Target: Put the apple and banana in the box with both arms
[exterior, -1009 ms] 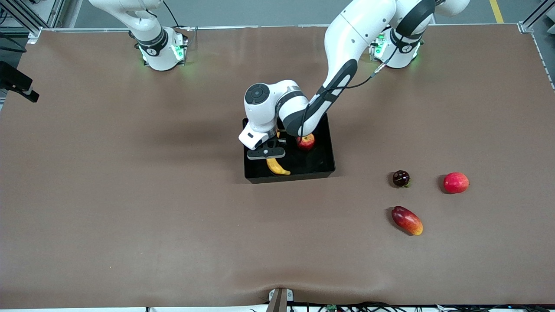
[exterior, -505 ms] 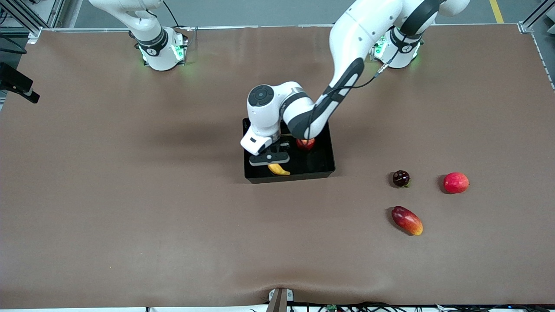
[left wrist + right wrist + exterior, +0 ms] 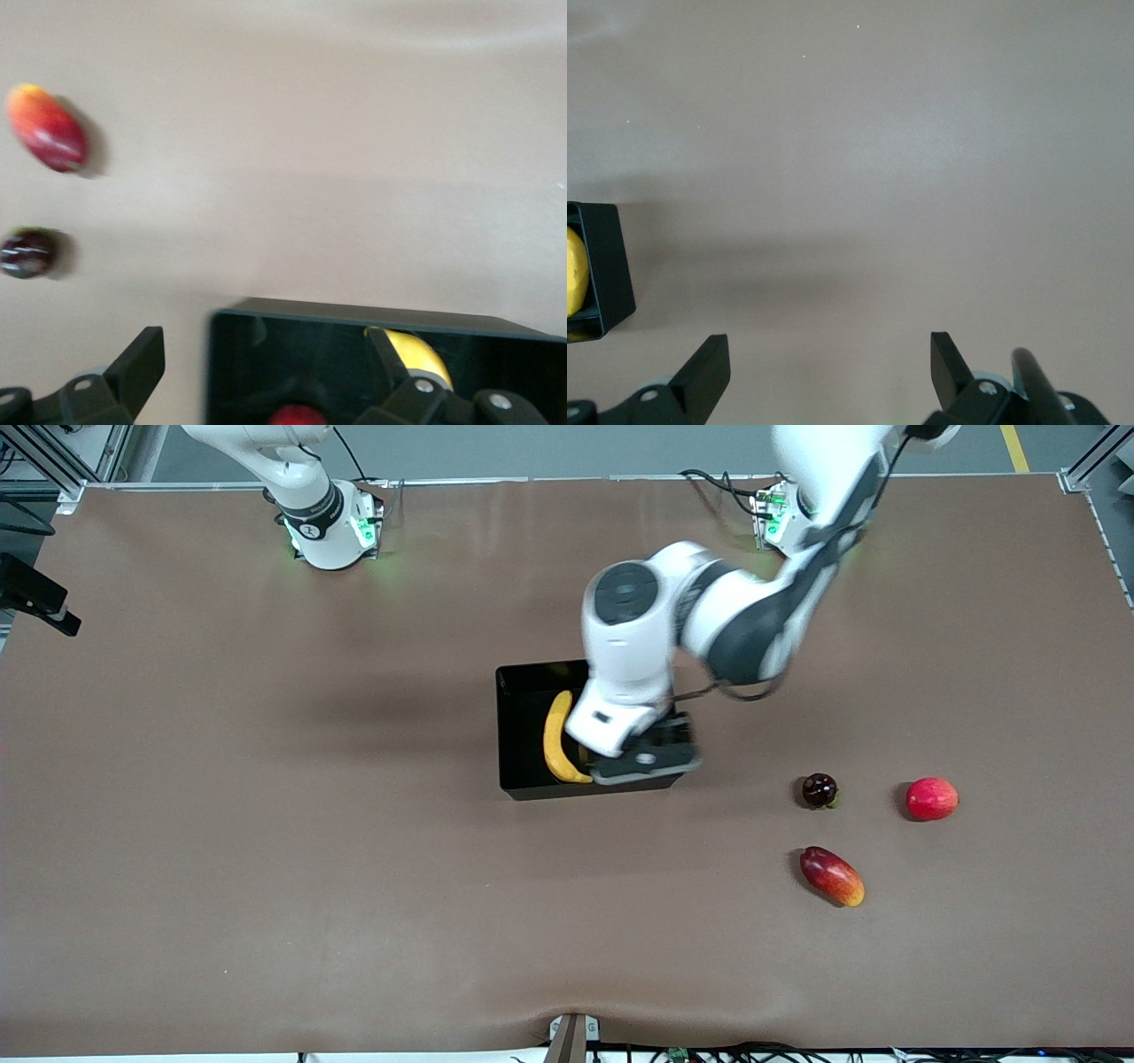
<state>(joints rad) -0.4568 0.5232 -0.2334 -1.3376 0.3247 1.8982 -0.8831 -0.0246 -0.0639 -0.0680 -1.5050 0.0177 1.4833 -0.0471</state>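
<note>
While the left arm [image 3: 735,615] is reaching in from its base over the table [image 3: 266,850], the left gripper [image 3: 645,760] is hanging over the corner of the box [image 3: 521,731] that lies nearest the front camera at the left arm's end. Its two fingers [image 3: 142,359] are standing wide apart and are gripping nothing. The box is sitting near the middle of the table, and the left wrist view is showing its upright black wall [image 3: 354,312] just under the gripper.

The banana [image 3: 555,737] is lying inside the box, along the wall toward the right arm's end, with its curved length running from the robots toward the front camera. The apple [image 3: 297,414] is also sitting in the box; the arm is covering it in the front view, and only a red top is peeking into the left wrist view.

The right arm [image 3: 301,487] is waiting near its base. The right gripper [image 3: 828,367] is hovering over bare table, fingers [image 3: 709,363] spread apart and empty, with the box [image 3: 616,257] and a slice of banana [image 3: 574,270] showing at the edge of its wrist view.

Toward the left arm's end, well apart from the box, three fruits are resting on the table: a dark round fruit [image 3: 819,789], a pinkish-red round fruit [image 3: 931,798] beside it, and an oblong red-orange fruit [image 3: 831,875] nearer the front camera
</note>
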